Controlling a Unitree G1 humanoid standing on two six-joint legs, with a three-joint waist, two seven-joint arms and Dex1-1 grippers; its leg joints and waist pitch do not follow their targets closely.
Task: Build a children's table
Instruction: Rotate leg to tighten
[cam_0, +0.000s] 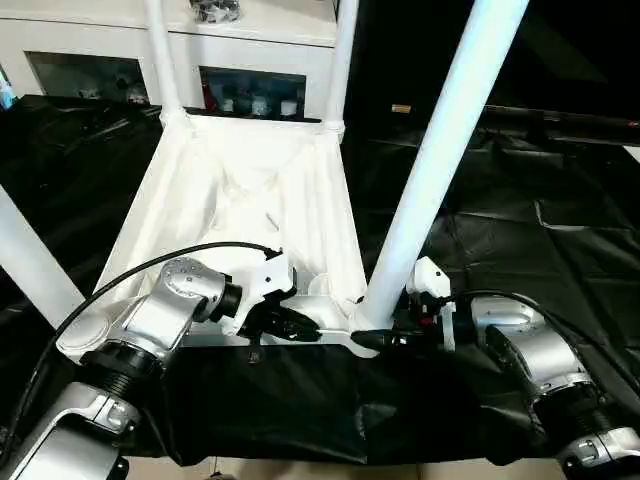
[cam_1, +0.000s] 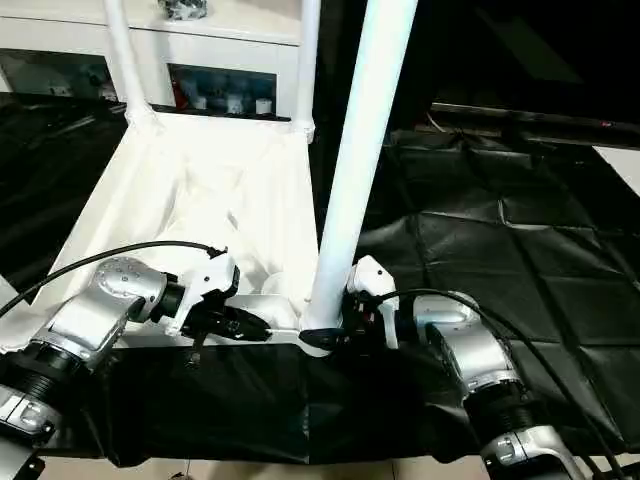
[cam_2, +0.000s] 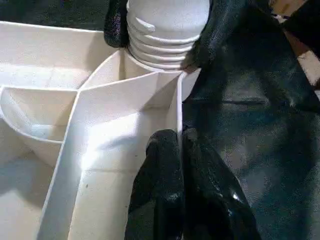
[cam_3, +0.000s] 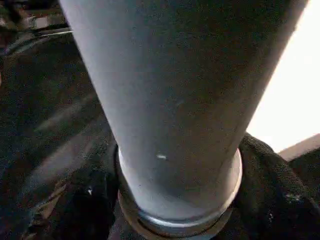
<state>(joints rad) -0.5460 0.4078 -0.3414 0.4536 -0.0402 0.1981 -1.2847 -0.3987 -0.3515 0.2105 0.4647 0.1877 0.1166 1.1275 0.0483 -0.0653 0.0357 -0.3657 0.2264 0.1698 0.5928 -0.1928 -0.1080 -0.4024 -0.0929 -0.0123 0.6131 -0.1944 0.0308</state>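
The white tabletop lies upside down on black cloth, ribbed underside up. Two legs stand in its far corners, and another leg rises at the near left. At the near right corner stands a tall leg; its ribbed lower end sits at the corner socket. My right gripper is shut on that leg's base, with a black finger pressed on each side. My left gripper is shut on the tabletop's near rim, beside that corner.
A white cabinet with glass doors stands right behind the tabletop. Black sheeting covers the work surface out to the right and left. A black cable loops over my left forearm.
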